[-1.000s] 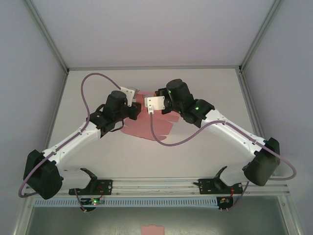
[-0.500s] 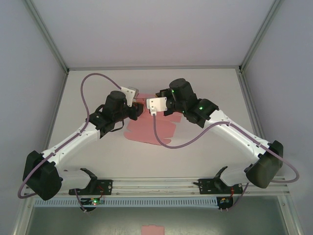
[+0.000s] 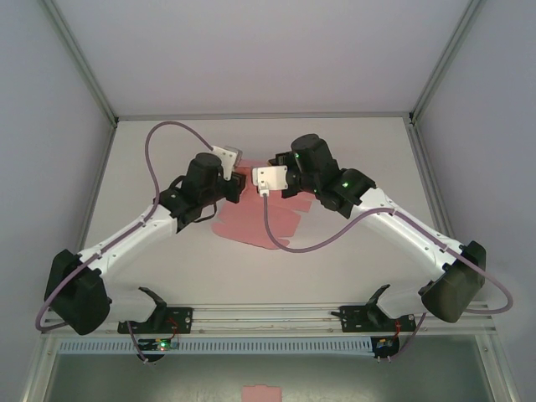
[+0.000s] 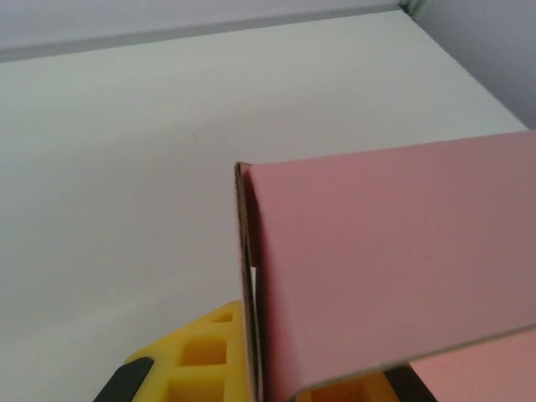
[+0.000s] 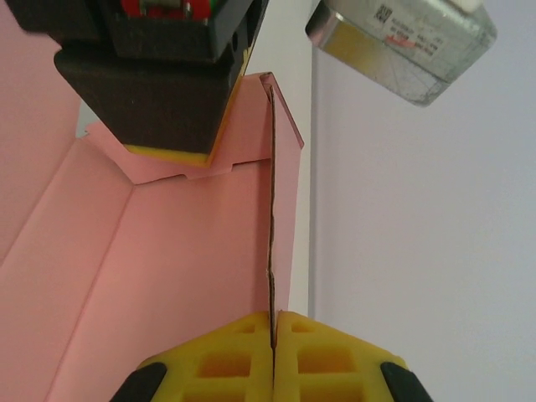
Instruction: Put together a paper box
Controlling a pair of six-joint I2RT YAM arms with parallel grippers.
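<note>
Paper box (image 3: 255,222) card is pinched in both of your tools. Your right tool (image 5: 272,322) is closed. Its two yellow pads (image 5: 222,347) meet on the thin edge of an upright pink wall, and that wall runs from the pads toward 12 o'clock in the right wrist view.

Your left tool (image 5: 172,144) is closed too, clamped on a short flap at the far end of that wall, at about 11 o'clock from the right tool's pads. In the left wrist view a folded pink panel rises between its yellow fingers (image 4: 201,353) and spreads away toward 3 o'clock.

From above, the two tools meet nose to nose over the far edge of the sheet. The left arm reaches in from 8 o'clock and the right arm from 4 o'clock.

The rest of the paper box is held up above the white desk (image 3: 368,151), near its middle, with flaps spreading from the tools toward 6 o'clock. A small pink scrap (image 3: 261,392) lies well apart at 6 o'clock, beyond the base rail (image 3: 268,316) that carries the arms.
</note>
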